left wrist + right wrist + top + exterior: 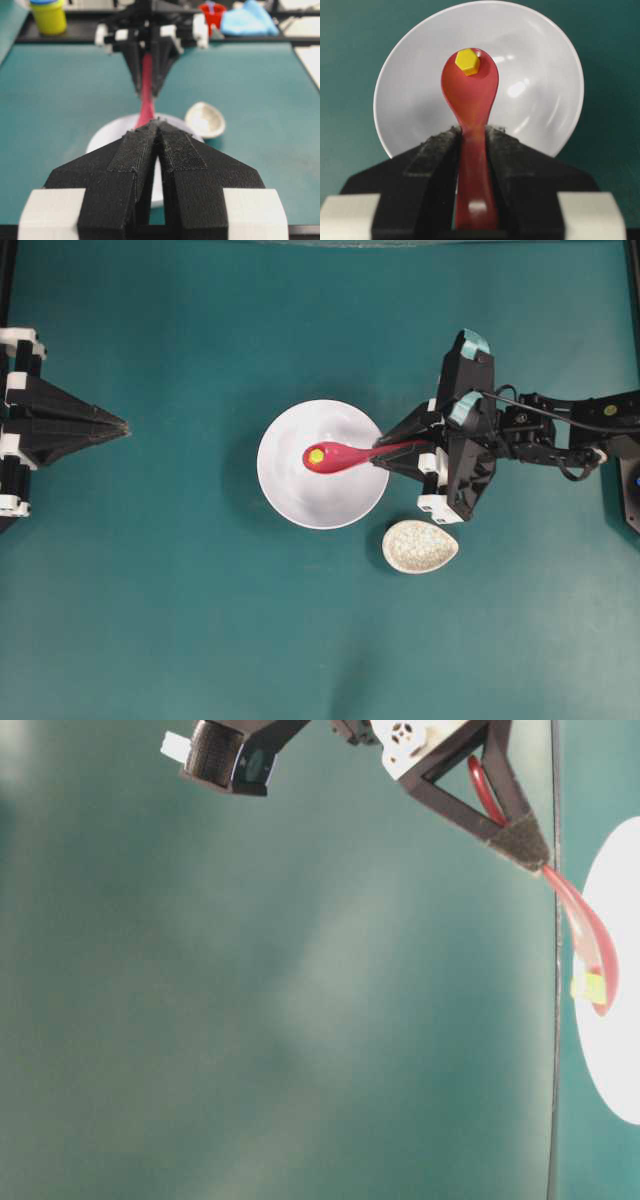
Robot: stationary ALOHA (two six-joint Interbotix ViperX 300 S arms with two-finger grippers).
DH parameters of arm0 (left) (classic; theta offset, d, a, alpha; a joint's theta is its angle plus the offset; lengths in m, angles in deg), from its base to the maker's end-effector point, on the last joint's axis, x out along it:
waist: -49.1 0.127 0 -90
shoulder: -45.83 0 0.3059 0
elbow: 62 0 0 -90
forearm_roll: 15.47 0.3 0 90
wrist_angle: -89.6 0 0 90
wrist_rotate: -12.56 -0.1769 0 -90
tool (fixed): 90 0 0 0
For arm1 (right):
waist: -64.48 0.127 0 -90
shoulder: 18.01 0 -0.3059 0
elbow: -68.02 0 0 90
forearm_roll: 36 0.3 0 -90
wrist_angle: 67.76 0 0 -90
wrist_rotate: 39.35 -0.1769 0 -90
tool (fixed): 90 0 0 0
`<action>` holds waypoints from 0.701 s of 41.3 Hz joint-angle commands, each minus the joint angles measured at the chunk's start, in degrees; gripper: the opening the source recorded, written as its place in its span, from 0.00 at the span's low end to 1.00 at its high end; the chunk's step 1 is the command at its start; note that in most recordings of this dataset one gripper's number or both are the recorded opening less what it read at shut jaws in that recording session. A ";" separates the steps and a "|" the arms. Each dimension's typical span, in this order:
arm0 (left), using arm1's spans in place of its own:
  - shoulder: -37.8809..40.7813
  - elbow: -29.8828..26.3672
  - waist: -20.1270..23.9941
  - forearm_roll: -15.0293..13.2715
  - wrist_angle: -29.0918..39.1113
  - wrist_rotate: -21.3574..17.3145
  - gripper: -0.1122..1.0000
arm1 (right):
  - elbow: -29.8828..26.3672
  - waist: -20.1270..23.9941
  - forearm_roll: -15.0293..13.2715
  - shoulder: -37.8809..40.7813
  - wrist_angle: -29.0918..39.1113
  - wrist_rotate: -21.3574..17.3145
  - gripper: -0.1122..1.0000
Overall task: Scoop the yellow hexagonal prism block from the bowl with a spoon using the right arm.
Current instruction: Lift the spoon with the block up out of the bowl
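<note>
The yellow hexagonal prism block [316, 455] [467, 61] lies in the scoop of the pink-red spoon [335, 456] [470, 95], near the scoop's far tip. The scoop hangs over the white bowl [290, 490] [535, 85]. My right gripper [381, 453] [471, 132] is shut on the spoon's handle, just right of the bowl's rim. In the table-level view the spoon [590, 945] slopes down from the fingertips with the block [590, 987] in it. My left gripper [124, 427] [158, 121] rests at the far left, jaws together and empty.
A small oval speckled cream dish [420, 546] [205, 120] sits on the teal table just below and right of the bowl. In the left wrist view a yellow tub [48, 16], a red cup [212, 14] and a blue cloth [249, 20] stand beyond the table's far edge.
</note>
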 commanded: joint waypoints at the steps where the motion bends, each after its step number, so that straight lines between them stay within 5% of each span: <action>1: 0.26 -1.49 0.09 0.09 -0.35 0.00 0.12 | -0.35 0.26 0.09 -1.58 -0.70 -0.09 0.32; 29: 0.35 -1.49 0.00 0.09 -0.53 0.00 0.12 | 0.79 0.26 -0.26 -7.65 -5.45 0.79 0.32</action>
